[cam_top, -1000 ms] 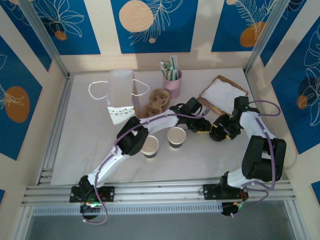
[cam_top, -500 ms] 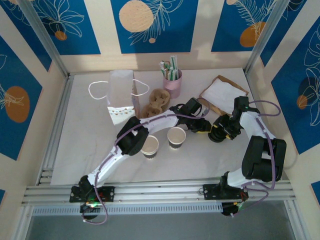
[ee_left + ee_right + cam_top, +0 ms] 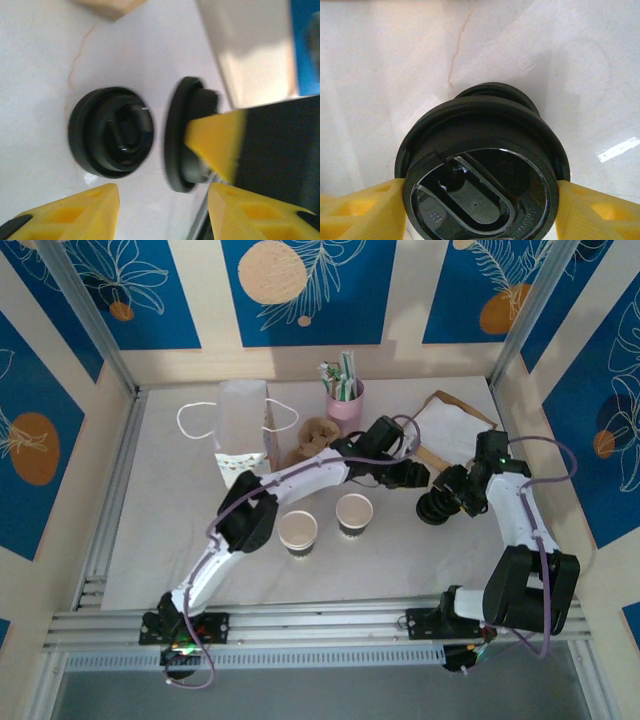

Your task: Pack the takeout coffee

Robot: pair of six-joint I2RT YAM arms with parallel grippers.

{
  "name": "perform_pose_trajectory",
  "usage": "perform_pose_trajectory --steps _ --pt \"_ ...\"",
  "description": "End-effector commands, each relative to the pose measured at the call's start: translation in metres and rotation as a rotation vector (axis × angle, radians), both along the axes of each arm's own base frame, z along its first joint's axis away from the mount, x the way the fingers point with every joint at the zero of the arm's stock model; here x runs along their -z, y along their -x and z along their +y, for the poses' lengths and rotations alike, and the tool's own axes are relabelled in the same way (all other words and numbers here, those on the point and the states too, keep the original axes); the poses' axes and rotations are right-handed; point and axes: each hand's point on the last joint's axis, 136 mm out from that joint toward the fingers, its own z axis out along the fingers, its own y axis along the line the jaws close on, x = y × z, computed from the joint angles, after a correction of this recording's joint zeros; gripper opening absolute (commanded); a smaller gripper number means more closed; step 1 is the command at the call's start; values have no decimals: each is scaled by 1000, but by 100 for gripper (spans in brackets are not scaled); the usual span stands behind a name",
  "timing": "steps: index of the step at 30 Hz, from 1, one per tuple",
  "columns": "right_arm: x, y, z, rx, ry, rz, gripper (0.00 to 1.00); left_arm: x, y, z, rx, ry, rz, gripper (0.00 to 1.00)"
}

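White marble table: right gripper clamps black lid, second lid just beside; left gripper half open

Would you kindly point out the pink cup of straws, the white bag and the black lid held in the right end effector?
pink cup of straws (image 3: 347, 415): top external view, pink side wall.
white bag (image 3: 243, 425): top external view, front panel.
held black lid (image 3: 480, 187): right wrist view, recessed top face.
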Motion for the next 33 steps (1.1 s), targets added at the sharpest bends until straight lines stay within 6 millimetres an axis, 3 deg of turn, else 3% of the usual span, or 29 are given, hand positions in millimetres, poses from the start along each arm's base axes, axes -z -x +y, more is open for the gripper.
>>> perform_pose_trajectory --steps 1,9,12,17,23,33 --pt "-25 2 9 -36 -38 -42 69 -54 9 16 1 25 -85 52" --pt "-64 5 26 -105 -66 -145 68 -127 31 62 -33 32 -224 66" --pt "-77 6 41 -162 -89 -172 68 -145 41 83 -58 27 -283 78" --pt "-93 11 77 -310 -116 -193 66 -153 69 127 -108 55 -361 100" --pt "-98 18 122 -483 -96 -168 66 -158 99 175 -176 42 -444 100" --pt "-85 28 174 -714 25 -45 66 -129 128 229 -236 -66 -558 100"
